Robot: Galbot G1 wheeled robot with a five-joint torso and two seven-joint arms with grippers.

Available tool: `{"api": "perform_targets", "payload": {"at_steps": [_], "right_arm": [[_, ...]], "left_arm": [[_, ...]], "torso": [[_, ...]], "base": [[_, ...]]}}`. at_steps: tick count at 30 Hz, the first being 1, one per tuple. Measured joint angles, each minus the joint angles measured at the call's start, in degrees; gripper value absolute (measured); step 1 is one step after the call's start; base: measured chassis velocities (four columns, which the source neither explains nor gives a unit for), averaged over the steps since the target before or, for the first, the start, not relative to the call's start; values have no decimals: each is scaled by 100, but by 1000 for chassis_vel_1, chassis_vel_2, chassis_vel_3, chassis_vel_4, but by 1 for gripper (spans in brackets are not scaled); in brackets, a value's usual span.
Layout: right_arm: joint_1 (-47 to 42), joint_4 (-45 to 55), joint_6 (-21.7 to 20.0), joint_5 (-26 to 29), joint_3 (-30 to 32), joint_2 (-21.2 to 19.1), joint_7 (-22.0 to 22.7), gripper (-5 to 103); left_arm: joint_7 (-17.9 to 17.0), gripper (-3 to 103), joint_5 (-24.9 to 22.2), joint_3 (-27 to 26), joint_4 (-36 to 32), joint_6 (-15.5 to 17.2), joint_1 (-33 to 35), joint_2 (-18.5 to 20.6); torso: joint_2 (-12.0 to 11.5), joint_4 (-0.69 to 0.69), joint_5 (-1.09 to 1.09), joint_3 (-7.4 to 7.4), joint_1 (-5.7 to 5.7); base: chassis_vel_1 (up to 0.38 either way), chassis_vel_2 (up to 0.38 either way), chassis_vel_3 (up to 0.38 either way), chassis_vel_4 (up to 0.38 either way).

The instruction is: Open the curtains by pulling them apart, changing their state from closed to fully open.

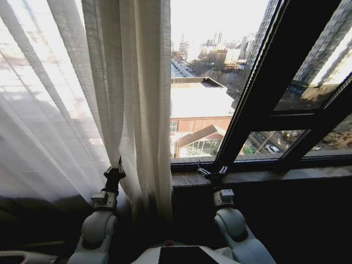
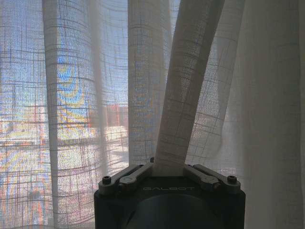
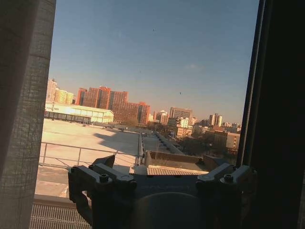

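Observation:
A sheer white curtain (image 1: 82, 110) hangs over the left half of the window, its pleats bunched into a thick edge (image 1: 148, 121) near the middle. My left gripper (image 1: 119, 168) sits low in the fabric, just left of that bunched edge. In the left wrist view one fold of the curtain (image 2: 183, 86) runs down into the left gripper (image 2: 169, 164), which is shut on it. My right gripper (image 1: 212, 172) hovers at the window sill in front of bare glass, open and holding nothing. In its wrist view the right gripper (image 3: 162, 167) has the curtain's edge (image 3: 24, 119) off to one side.
Black window frame bars (image 1: 264, 88) slant across the right half of the glass. A stone sill (image 1: 286, 175) runs under the window with a dark wall below it. City rooftops and buildings (image 1: 201, 99) show through the uncovered pane.

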Motion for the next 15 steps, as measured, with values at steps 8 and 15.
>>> {"api": "perform_targets", "payload": {"at_steps": [8,15], "right_arm": [[-31,10,54,-37,29,27,-127,100],[-92,41,76,-63,78,10,-83,100]], "left_arm": [[4,0,-2,19,-25,-22,41,0],[4,0,19,43,-17,-32,33,-12]], "torso": [[0,-1,4,0,0],[0,-1,2,0,0]], "base": [[0,0,0,0],[0,0,0,0]]}}
